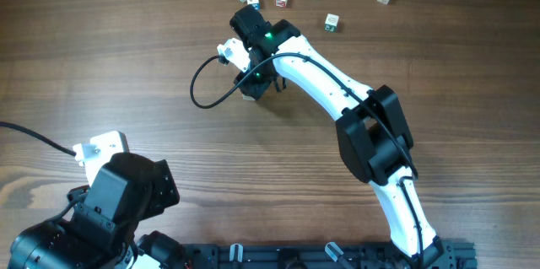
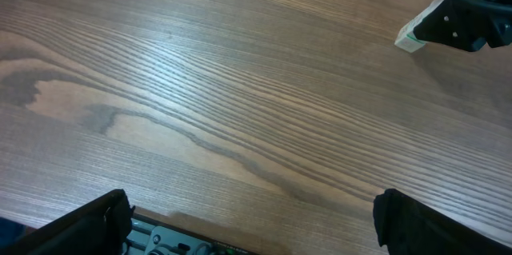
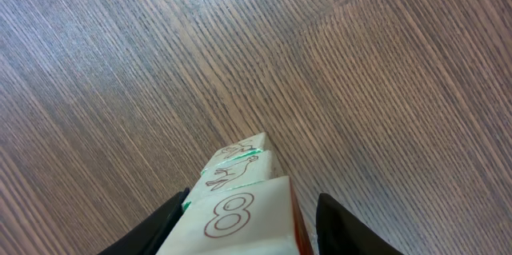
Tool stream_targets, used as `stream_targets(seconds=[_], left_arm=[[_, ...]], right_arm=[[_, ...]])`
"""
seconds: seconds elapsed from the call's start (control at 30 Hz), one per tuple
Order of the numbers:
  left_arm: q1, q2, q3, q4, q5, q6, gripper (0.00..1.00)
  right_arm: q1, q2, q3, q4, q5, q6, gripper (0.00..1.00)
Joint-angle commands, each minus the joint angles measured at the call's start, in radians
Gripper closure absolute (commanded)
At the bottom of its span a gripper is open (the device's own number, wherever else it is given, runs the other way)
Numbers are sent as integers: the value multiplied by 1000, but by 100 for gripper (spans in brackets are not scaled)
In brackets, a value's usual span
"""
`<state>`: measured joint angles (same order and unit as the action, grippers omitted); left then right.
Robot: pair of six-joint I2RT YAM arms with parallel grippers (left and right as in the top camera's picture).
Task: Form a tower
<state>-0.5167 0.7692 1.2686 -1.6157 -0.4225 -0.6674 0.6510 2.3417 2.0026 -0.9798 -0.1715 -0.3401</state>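
Right wrist view, bottom edge: black right fingers (image 3: 164, 225) flank a whitish wooden cube marked 8 (image 3: 240, 219). A slight gap shows on its right side, so a grip cannot be told. Just beyond, lower centre: tower (image 3: 238, 163), two whitish wooden cubes with green markings, on the brown wood-grain desk (image 3: 120, 63). Left wrist view: left fingers (image 2: 88, 227) spread wide.

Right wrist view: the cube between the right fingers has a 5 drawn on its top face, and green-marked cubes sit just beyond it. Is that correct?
Not quite. The figure on the cube between the right fingers is an 8, not a 5, as the right wrist view shows. The green-marked cubes do sit just beyond it.
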Motion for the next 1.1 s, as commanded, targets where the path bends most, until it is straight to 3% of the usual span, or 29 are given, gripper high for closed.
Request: stream_targets(seconds=[0.0, 0.97, 1.0, 1.07], left_arm=[[5, -1, -2, 3, -20, 12, 0], [5, -1, -2, 3, -20, 12, 0], [5, -1, -2, 3, -20, 12, 0], [5, -1, -2, 3, -20, 12, 0]], right_arm=[[-4, 24, -13, -1, 14, -12, 52], [-4, 24, -14, 0, 14, -12, 61], [-4, 24, -14, 0, 14, -13, 61], [-4, 24, -14, 0, 14, -12, 46]])
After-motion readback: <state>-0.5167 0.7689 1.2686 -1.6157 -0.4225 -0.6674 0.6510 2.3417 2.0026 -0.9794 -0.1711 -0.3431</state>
